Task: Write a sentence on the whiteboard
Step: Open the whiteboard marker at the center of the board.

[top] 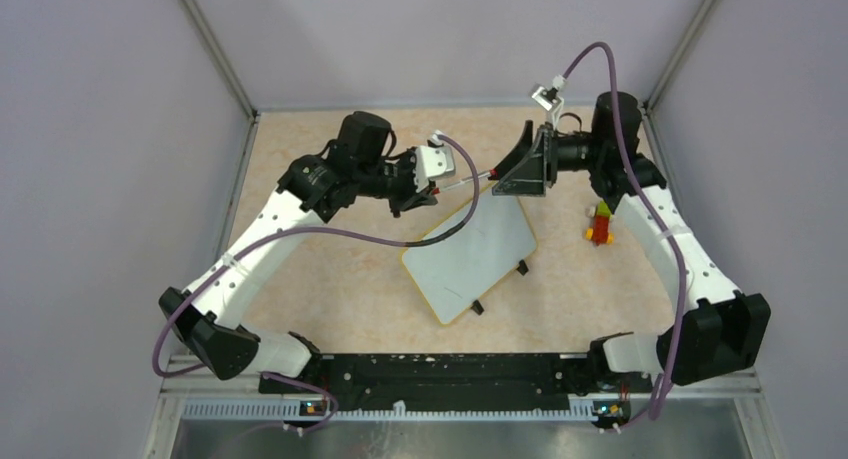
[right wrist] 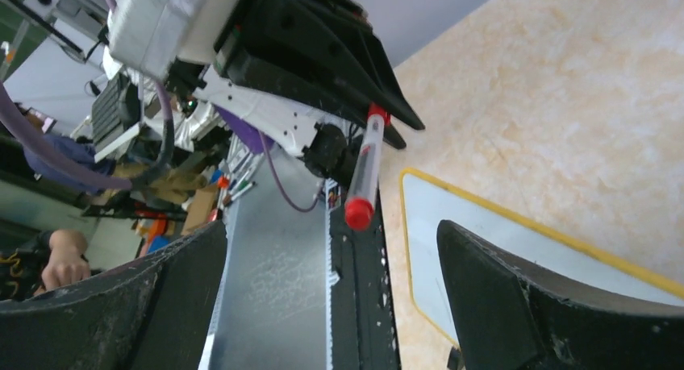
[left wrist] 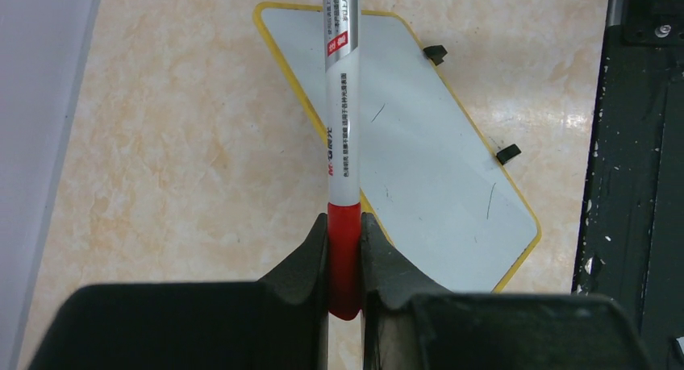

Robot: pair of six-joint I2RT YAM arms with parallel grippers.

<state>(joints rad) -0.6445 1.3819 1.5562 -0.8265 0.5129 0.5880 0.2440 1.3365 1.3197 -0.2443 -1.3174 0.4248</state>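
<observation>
pale marbled tabletop [top: 330, 279] boxed in by grey walls [top: 100, 129], and both my arms are reached out over its far half. the left gripper [left wrist: 344, 233] is clamped tight on the red tail of a marker [left wrist: 342, 104]. the white printed barrel runs straight out ahead of its fingers, lifted clear of the table. the marker's other red end [right wrist: 359, 213] points at the right gripper [right wrist: 331, 229], whose fingers are spread wide and hold nothing. from that wrist camera the red end sits just ahead of the gap between them, touching neither finger.

the whiteboard [top: 470, 254] lies flat on the table under and ahead of the left fingers, turned at an angle. in the left wrist view the barrel crosses over its yellow rim, and most of the board spreads off to the right of the fingertips. its glossy face shows only a few thin dark strokes — i can't read them as anything. two black clip feet [left wrist: 507, 153] stick out from the edge nearest the black base rail [left wrist: 629, 185]. from the right wrist, one rounded corner of the board shows below and between the open fingers.

beside the right forearm, well away from the board, a small red, yellow and green object [top: 600, 224] rests on the table — too small for me to tell what it is.
</observation>
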